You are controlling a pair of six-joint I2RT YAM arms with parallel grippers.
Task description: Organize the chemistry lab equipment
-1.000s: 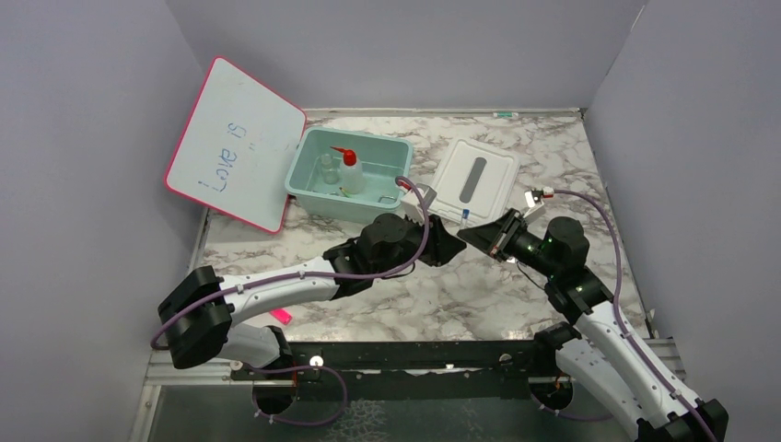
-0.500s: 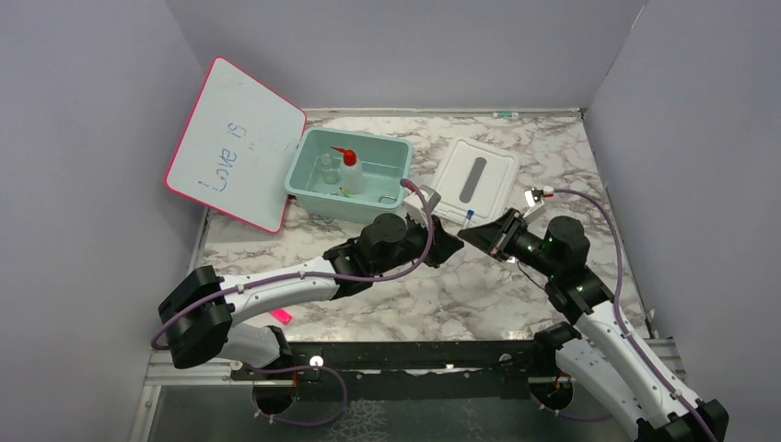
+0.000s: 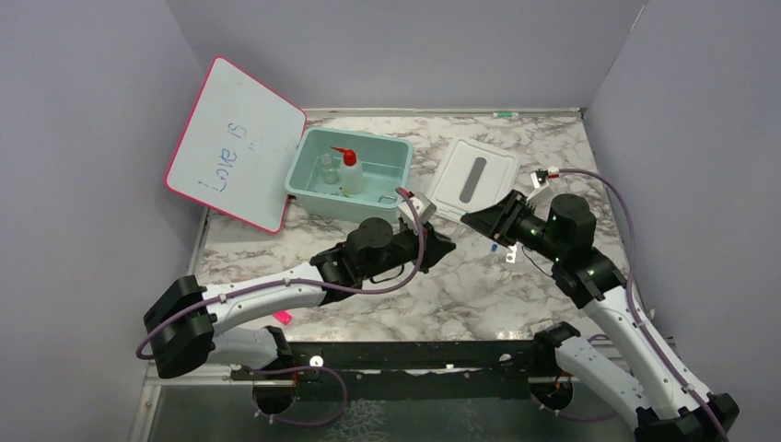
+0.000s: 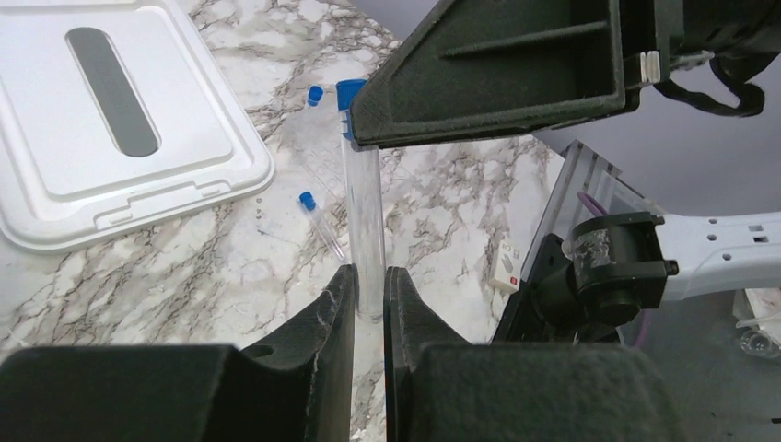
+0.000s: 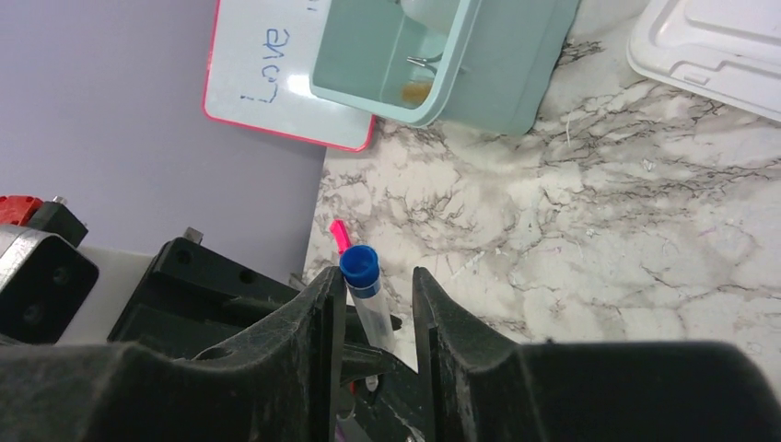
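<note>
Pinching one blue-capped vial [image 4: 364, 184] in my left gripper [image 4: 368, 276], right gripper [image 5: 376, 276] open around its cap [image 5: 358, 262], I judge the job partway: squeeze bottle [image 3: 350, 173] in the bin [image 3: 368, 204], two more vials [image 4: 320, 224] loose beside the lid [image 4: 184, 138].

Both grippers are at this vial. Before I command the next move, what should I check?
1. Left gripper grip on the vial: ok, fingers shut on its bottom end.
2. Right gripper grip: not ok, fingers straddle the vial's capped end with a gap on one side.
3. Blue cap seated: ok.
4. Teal bin open, lid off beside it: ok.
5. Room in the bin beside the squeeze bottle: ok.
6. Loose vials stowed: not ok, two lie on the table.
</note>
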